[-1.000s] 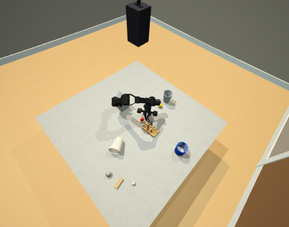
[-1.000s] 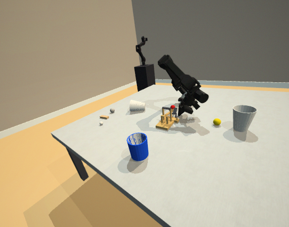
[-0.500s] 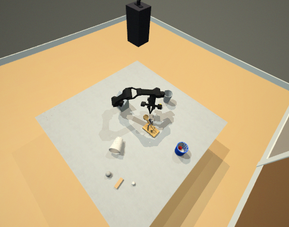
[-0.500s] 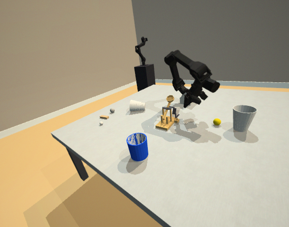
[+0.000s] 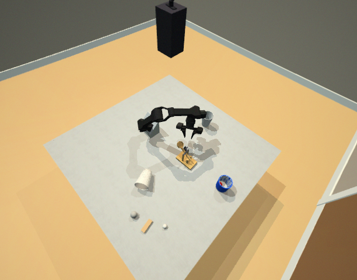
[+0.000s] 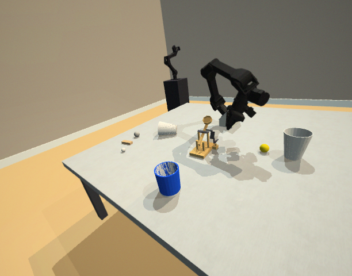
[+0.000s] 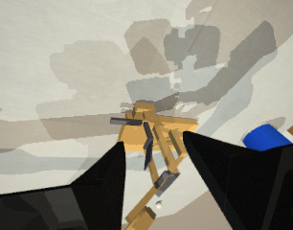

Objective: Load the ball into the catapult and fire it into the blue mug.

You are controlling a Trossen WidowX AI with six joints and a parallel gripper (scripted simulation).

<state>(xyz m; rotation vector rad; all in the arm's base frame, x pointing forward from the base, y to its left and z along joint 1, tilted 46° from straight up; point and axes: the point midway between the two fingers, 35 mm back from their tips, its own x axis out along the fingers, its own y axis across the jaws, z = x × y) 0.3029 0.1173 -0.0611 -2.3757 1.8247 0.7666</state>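
Catapult (image 5: pixel 189 163) (image 6: pixel 201 150) (image 7: pixel 185 126) is my landmark: a flat, warm-yellow wooden base with thin upright posts, dark angular fittings, and a throwing arm tilted up to a round, shallow cup (image 5: pixel 179 144) (image 6: pixel 207 119). I have the gripper (image 5: pixel 188 137) (image 6: pixel 229 127) (image 7: pixel 153 141) above and near its cup end, apart from it, with the fingers about half open and nothing between them. Out past the base's opposite end, well apart from it, the blue mug (image 5: pixel 223 188) (image 6: pixel 168 184) (image 7: pixel 266 137) stands upright near a table edge, smooth and round, its inner wall speckled blue and white. The red ball (image 5: pixel 220 184) shows inside that mug in the top view, partly hidden by the rim. Between the catapult and mug I see open tabletop, crossed by soft shadows. On the cup side of the catapult, a ridged grey tapered cup (image 5: pixel 206 119) (image 6: pixel 295 145) stands upright, with a smooth yellow ball (image 6: pixel 264 148) near it, towards the catapult. Off the catapult's other flank, a pale, dotted tumbler (image 5: pixel 144 179) (image 6: pixel 167 128) lies on its side. Farther from the catapult beyond it sit a dull grey ball (image 5: pixel 133 214) (image 6: pixel 136 134), a flat tan block (image 5: pixel 147 226) (image 6: pixel 126 142) and a small white ball (image 5: pixel 164 226) (image 6: pixel 123 149).
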